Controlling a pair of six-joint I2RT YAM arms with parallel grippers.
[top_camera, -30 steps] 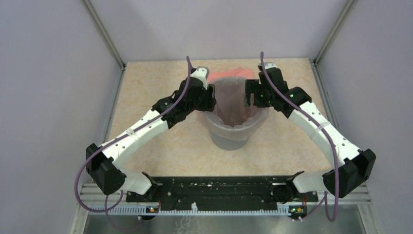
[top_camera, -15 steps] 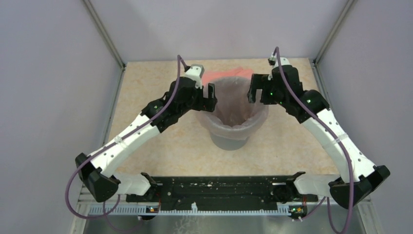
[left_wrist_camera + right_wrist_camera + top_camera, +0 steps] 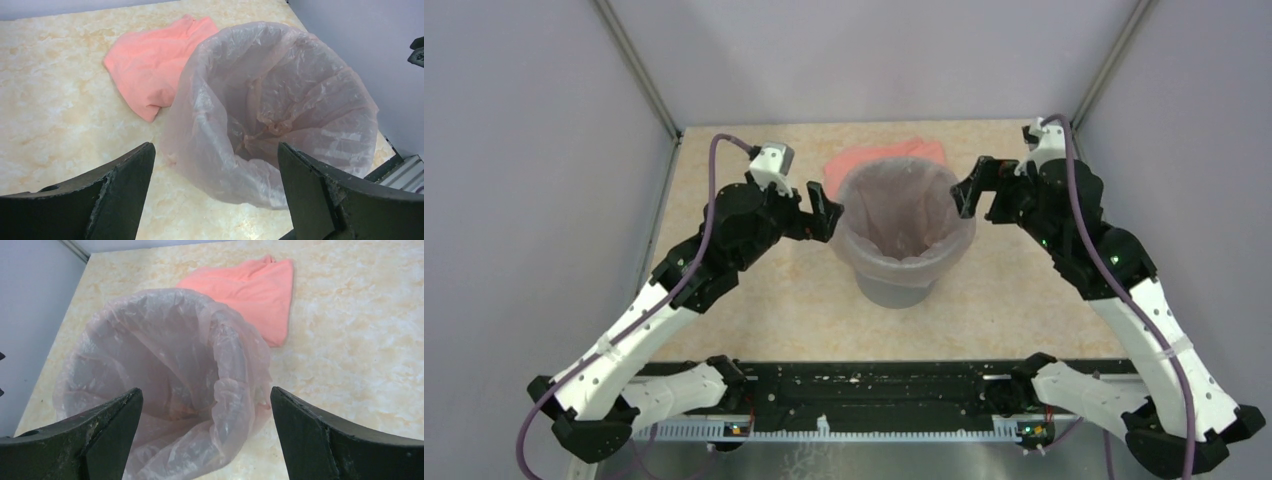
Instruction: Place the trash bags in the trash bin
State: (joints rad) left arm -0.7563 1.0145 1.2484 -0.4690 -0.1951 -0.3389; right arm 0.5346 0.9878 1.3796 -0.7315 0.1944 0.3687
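Top external — arms either side of trash bin — fingers wide, seemingly clear.

I saw the beige marbled tabletop carrying the grey trash bin mid-frame, a salmon-pink folded sheet just above it.

A: How is the scene lit?
B: Even, diffuse light is thrown from above; only a soft shadow is seen at the foot of the trash bin.
A: Is glare or blur noted?
B: Dull sheen is caught on the trash bag film over the bin's rim. Around the bin everything is rendered sharp; the fingers of the left gripper are left dark.
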